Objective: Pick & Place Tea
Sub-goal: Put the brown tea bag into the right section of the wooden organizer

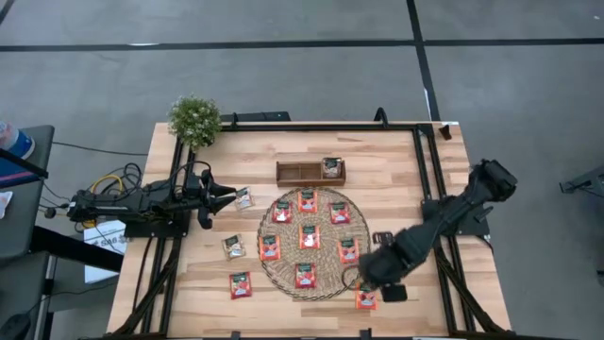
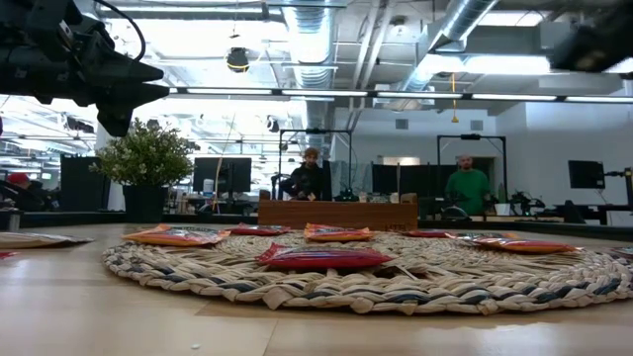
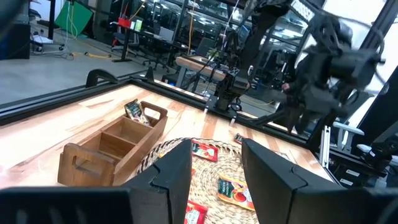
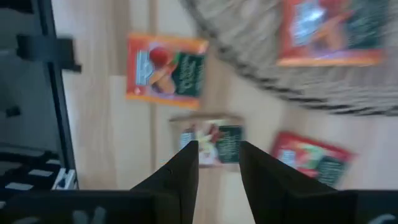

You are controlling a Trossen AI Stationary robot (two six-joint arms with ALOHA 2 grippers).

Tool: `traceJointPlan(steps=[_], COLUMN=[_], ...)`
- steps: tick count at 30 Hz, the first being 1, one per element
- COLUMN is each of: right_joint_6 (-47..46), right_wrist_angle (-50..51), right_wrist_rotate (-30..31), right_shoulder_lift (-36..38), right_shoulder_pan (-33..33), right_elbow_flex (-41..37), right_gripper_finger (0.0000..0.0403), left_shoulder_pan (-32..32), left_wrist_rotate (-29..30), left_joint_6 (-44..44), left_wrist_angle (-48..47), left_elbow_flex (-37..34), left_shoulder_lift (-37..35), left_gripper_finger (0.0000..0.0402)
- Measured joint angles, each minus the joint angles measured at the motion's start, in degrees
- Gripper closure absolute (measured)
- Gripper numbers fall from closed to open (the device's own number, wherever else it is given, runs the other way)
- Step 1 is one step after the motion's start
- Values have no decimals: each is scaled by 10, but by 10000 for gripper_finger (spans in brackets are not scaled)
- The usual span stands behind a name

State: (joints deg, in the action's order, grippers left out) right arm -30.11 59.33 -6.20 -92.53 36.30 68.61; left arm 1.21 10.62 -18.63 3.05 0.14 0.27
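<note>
Below the right claw [image 4: 217, 163] lies a sachet [image 4: 211, 142], between its narrowly parted fingers, nothing gripped, seemingly lined up for a pick. Ahead of the parted, empty left claw [image 3: 214, 163]: tray [image 3: 109, 146], one sachet inside.

You won't find any text you can read here: the printing on the tea sachets [image 4: 166, 66] is too blurred, and nothing else carries a legible label.
</note>
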Motion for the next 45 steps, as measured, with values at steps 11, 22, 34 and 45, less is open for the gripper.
traceJointPlan(steps=[11, 22, 34, 45], right_joint_6=[-29, -24, 1, 1], right_wrist_angle=[-78, -119, -149, -145], right_wrist_rotate=[-10, -7, -14, -24], right_shoulder_lift=[-35, -35, -35, -80], right_shoulder_pan=[17, -7, -14, -9], right_elbow_flex=[-85, -147, -167, -162], right_gripper_finger=[296, 296, 296, 296], left_shoulder_pan=[0, 0, 0, 0], left_wrist_rotate=[-1, -31, -31, -32], left_joint_6=[-3, -5, -4, -2], left_wrist_angle=[1, -1, -2, -3], left_elbow_flex=[0, 0, 0, 0], left_shoulder_lift=[2, 9, 9, 9], left_gripper_finger=[269, 269, 269, 269])
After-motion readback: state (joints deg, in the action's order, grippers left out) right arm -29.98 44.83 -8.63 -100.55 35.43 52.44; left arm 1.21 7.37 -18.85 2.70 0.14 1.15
